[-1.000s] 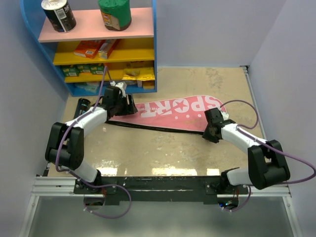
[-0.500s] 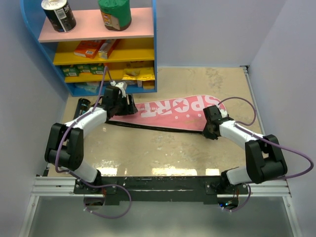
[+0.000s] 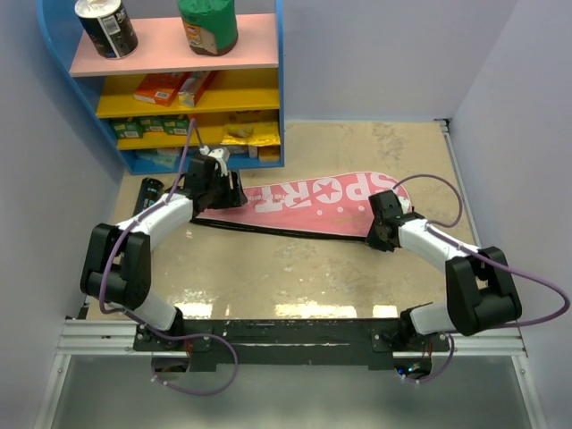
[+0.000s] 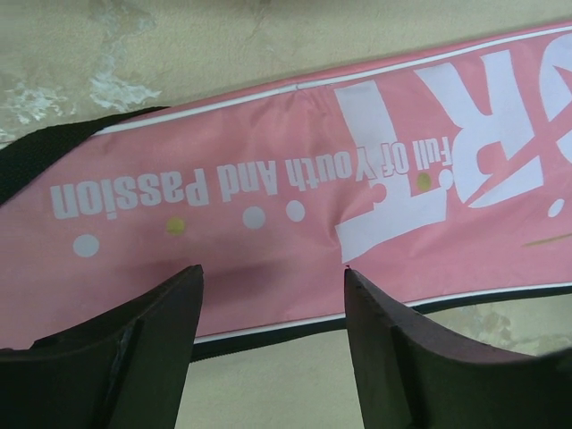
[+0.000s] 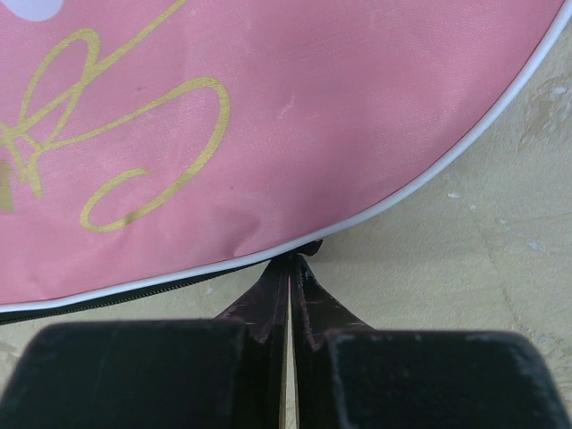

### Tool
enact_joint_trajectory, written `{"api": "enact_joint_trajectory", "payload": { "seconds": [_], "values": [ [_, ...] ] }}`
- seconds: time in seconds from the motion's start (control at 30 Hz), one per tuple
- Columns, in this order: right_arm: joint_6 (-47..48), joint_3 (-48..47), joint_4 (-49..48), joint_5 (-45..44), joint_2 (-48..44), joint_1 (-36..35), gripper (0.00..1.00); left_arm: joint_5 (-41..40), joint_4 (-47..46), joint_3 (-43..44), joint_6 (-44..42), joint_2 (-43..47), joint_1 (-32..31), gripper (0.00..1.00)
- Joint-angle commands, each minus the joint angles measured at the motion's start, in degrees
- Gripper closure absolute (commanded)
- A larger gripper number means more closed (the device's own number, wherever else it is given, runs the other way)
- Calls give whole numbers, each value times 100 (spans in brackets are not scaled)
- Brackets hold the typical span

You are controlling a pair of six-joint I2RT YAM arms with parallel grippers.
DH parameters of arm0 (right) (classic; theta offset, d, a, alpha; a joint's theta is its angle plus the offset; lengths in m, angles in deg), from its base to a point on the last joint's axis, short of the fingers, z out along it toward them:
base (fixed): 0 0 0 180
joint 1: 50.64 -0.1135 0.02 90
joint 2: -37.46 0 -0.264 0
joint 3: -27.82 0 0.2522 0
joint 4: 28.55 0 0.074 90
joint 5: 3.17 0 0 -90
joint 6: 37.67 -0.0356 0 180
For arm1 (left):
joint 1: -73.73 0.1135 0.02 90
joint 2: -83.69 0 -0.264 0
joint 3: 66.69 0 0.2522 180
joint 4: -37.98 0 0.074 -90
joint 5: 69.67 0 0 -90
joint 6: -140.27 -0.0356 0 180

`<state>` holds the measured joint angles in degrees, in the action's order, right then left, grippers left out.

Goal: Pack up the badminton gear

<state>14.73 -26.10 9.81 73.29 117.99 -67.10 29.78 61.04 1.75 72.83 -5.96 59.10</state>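
The pink racket cover (image 3: 313, 201) with white "SPORT" lies flat across the floor. My left gripper (image 3: 223, 189) hangs open over its narrow handle end. In the left wrist view the two fingers straddle the cover's (image 4: 268, 232) near black-edged border, with nothing between the left gripper's (image 4: 271, 273) tips. My right gripper (image 3: 375, 234) is at the cover's wide round end. Its fingertips are pinched together at the white-piped edge (image 5: 420, 183), on a small black zipper pull (image 5: 308, 248). A black tube (image 3: 147, 192) lies left of the left gripper. Rackets and shuttlecock are out of view.
A blue shelf unit (image 3: 279, 89) stands at the back left, holding snack cans (image 3: 107, 25) and boxes (image 3: 165, 87). The cover's black zip edge (image 3: 259, 231) trails along its near side. Walls close in on the left and right.
The right gripper has closed at the cover's round edge and shifted slightly up toward it. The left gripper and the cover have stayed put.
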Motion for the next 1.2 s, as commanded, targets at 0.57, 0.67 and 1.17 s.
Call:
{"api": "enact_joint_trajectory", "payload": {
  "seconds": [0.57, 0.67, 1.17],
  "values": [
    [192, 158, -359, 343, -609, 3, 100, -2009, 634, 975, -1097, -1010, 66, 24],
    [210, 140, -377, 361, -583, 3, 100, -2000, 573, 800, -1123, -1081, 57, 23],
    [8, -315, -447, 590, -258, -654, 100, -1491, 687, 606, -1158, -1503, -189, 26]
  ]
}}
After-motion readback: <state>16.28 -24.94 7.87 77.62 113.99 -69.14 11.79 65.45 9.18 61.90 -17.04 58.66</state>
